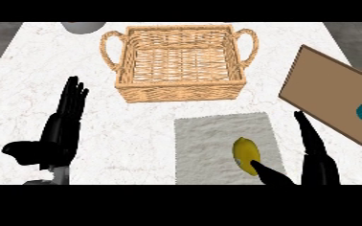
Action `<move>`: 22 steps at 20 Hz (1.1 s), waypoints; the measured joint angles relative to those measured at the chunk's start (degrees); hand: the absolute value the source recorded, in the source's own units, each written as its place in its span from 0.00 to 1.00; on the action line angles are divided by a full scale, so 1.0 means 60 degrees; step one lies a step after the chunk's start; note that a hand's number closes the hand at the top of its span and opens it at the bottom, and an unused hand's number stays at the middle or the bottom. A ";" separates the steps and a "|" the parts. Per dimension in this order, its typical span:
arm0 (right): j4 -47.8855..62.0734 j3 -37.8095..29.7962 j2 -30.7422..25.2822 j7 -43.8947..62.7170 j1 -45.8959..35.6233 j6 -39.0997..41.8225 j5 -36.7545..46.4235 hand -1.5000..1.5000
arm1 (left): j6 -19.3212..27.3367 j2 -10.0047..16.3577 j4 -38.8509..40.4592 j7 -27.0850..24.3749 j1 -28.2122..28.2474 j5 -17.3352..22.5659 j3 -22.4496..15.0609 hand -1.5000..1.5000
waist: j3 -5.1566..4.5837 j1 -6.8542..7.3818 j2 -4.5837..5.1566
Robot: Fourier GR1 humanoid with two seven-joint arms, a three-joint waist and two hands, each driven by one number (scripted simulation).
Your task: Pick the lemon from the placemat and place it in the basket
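A yellow lemon (245, 154) lies on the grey placemat (209, 143) near the counter's front, right of centre. Behind the mat stands a woven wicker basket (180, 90) with two handles, nothing inside it. My right hand (314, 158) comes in at the lower right, open, with its thumb (272, 175) touching the lemon's near end and its straight fingers to the lemon's right. At the lower left my left hand (60, 124) rests open, fingers pointing away, well apart from mat and basket.
A brown board (322, 88) with a teal spot lies tilted at the right edge, close to my right hand. A grey round object (83, 27) shows partly at the back left. White marble counter (141, 129) lies between the left hand and the mat.
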 measured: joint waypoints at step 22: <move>-0.3670 0.1381 0.0683 0.6149 -0.1519 0.7375 0.1168 0.00 | -0.0215 -0.0111 -0.0244 0.0348 -0.0309 -0.0093 -0.0276 0.50 | 0.0117 0.0635 0.0144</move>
